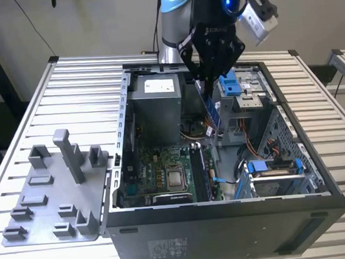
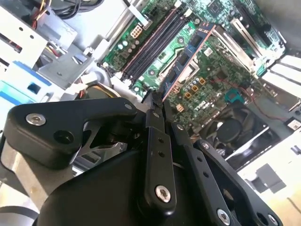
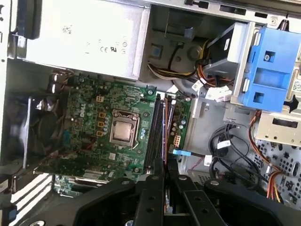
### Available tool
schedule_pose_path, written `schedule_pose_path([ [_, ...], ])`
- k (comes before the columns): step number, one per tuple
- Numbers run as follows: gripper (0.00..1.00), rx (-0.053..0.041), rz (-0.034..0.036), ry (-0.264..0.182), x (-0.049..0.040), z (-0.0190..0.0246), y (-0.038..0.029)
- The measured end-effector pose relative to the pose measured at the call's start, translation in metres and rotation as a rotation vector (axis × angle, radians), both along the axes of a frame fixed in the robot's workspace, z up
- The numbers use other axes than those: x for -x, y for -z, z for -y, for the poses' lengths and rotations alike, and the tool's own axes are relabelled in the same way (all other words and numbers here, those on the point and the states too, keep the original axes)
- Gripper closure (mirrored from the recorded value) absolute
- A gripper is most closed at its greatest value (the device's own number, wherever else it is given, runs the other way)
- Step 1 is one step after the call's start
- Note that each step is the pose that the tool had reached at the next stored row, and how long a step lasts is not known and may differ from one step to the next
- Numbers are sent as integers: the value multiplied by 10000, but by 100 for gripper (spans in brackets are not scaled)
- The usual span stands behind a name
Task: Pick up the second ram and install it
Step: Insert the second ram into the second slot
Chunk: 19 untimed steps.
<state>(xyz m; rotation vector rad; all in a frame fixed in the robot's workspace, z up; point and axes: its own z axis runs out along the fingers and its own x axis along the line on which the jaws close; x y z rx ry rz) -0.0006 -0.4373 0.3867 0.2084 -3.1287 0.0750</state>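
Exterior view: the gripper [image 1: 207, 79] is clamped narrow on the second ram [image 1: 213, 112], which it holds on edge above the motherboard [image 1: 163, 171] inside the open computer case [image 1: 227, 232]. In the second wrist view the stick hangs over the motherboard's memory slots [image 2: 150, 42]. The power supply [image 1: 159, 107] beside the motherboard bears a white printed label.

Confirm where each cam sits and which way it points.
Exterior view: off the arm, raised, looking down across the table at the open computer case; shows the arm and gripper holding the second ram.
First wrist view: on the arm, looking down past the gripper onto the motherboard.
Second wrist view: on the arm, looking obliquely along the gripper at the motherboard.
Shared: all three show the gripper shut on the second ram.
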Motion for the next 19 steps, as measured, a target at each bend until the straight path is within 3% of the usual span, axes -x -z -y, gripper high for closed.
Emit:
schedule_pose_path([
  [12, 86, 1, 0, 1727, 0, 0, 24],
  [19, 86, 0, 0, 1781, -2, -1, 38],
])
